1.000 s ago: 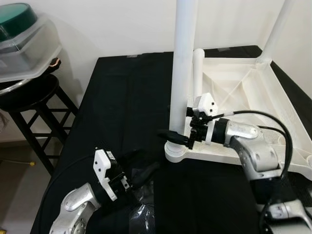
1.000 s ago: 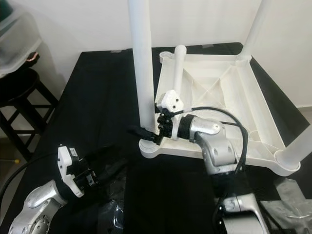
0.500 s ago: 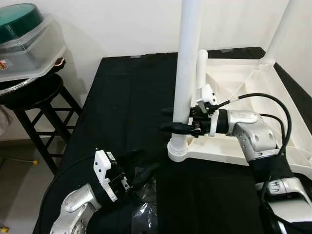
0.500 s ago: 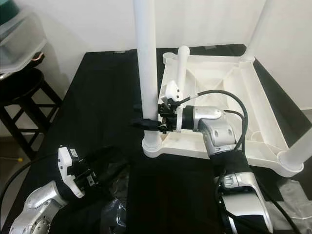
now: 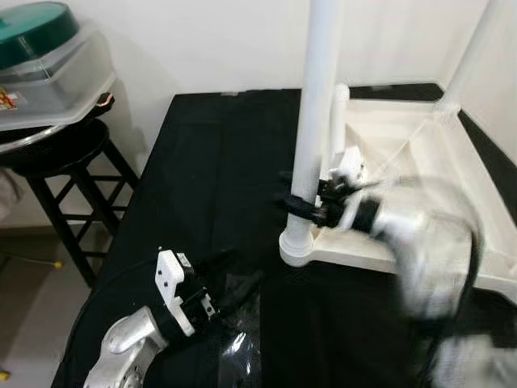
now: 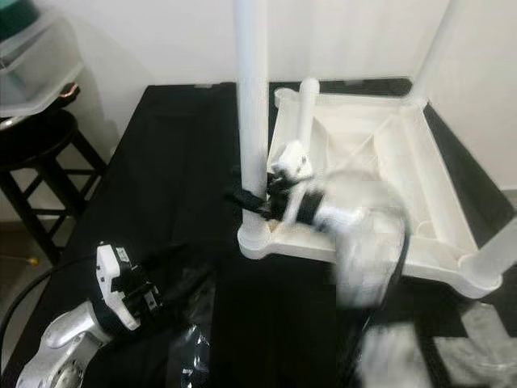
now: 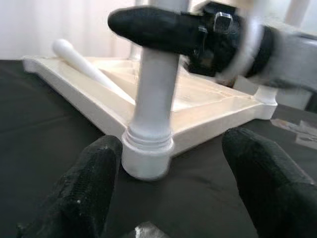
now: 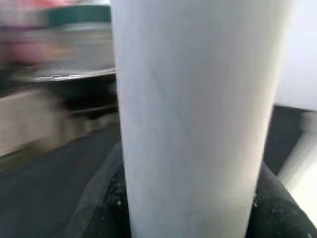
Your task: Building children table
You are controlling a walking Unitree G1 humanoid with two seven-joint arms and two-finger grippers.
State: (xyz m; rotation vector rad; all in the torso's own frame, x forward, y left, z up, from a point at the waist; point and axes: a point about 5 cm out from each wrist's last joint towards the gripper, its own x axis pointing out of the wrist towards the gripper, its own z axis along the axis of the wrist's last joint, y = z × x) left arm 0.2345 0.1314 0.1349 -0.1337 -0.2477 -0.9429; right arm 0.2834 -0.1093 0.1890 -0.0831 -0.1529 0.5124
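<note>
I see the white table top [image 5: 420,162] lying upside down on the black cloth [image 5: 202,162]. My right gripper [image 5: 300,204] clamps the near-left leg [image 5: 315,121], upright in its corner socket. My left gripper [image 5: 230,283] hovers spread open near left. A lidded clear bin [image 5: 48,73] sits on the stool [image 5: 56,162], contents indistinct.

A plain white wall [image 5: 202,40] stands behind a surface covered in black cloth [image 5: 210,162]. To the left, a black wooden stool [image 5: 65,162] holds a clear plastic container [image 5: 56,77] with a green lid.
</note>
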